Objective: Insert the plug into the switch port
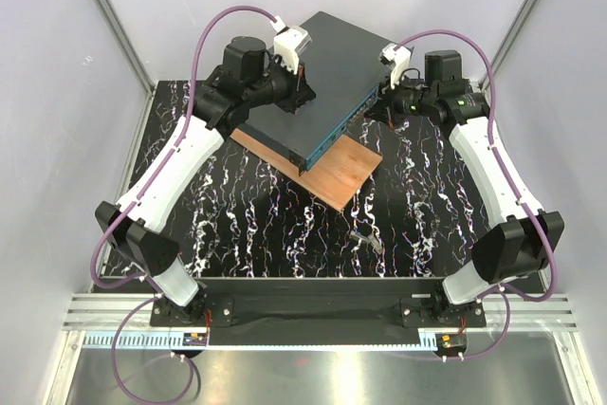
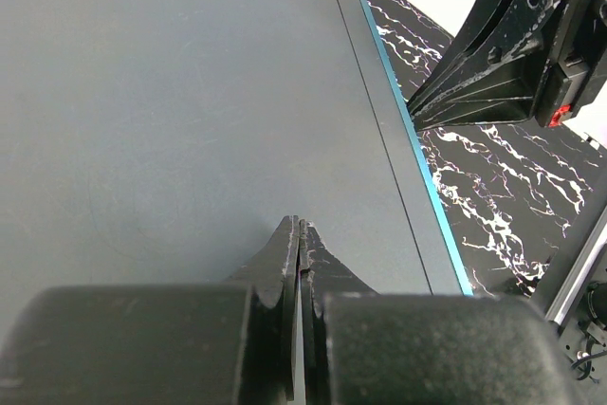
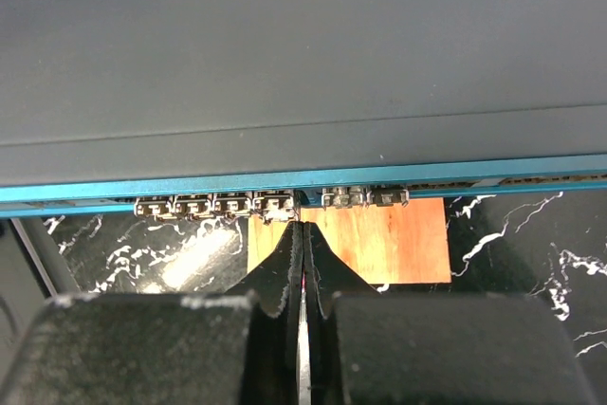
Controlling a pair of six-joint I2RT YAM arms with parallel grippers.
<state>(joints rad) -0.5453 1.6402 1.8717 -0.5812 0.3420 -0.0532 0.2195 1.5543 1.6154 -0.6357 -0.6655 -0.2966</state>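
Right gripper [image 3: 302,228] pressed together, nothing visibly pinched; tips just before switch [image 3: 285,64] port row [image 3: 270,204], row running crosswise. Left gripper [image 2: 298,224] pressed together over switch top, farther from ports.

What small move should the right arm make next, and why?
Probably back the right end effector away from the switch. Its jaws are shut at the port row with no plug visible between them, while a small object, possibly the plug, lies on the table near the wooden board.
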